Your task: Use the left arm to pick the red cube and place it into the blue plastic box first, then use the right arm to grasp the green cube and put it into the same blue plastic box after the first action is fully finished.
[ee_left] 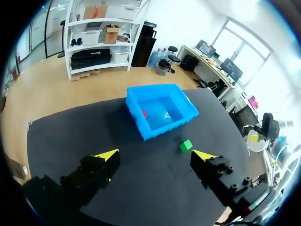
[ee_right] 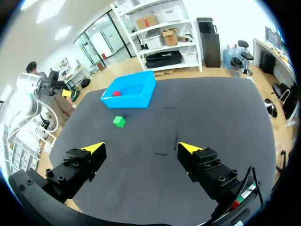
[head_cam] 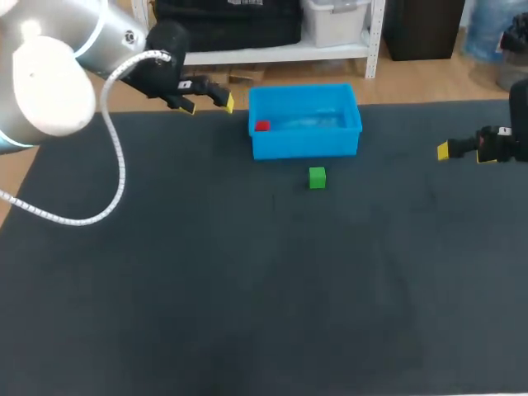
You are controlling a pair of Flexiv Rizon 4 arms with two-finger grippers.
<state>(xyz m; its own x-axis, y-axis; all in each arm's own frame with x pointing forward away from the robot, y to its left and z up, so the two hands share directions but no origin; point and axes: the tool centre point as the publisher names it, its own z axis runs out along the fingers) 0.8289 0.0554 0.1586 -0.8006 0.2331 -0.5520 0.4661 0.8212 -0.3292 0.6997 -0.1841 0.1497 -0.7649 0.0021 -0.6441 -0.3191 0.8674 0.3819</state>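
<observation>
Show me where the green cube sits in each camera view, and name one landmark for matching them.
Head view: the green cube sits just in front of the blue plastic box, apart from it.
Left wrist view: the cube lies ahead of the left end effector, just short of the box.
Right wrist view: the cube lies ahead of the right end effector, short of the box.
Shared landmark: the box, red cube inside.

We are in a robotics lab: our white-and-silver left and right arms [head_cam: 520, 115] hang over a table [head_cam: 247, 289] covered in dark grey matting.
</observation>
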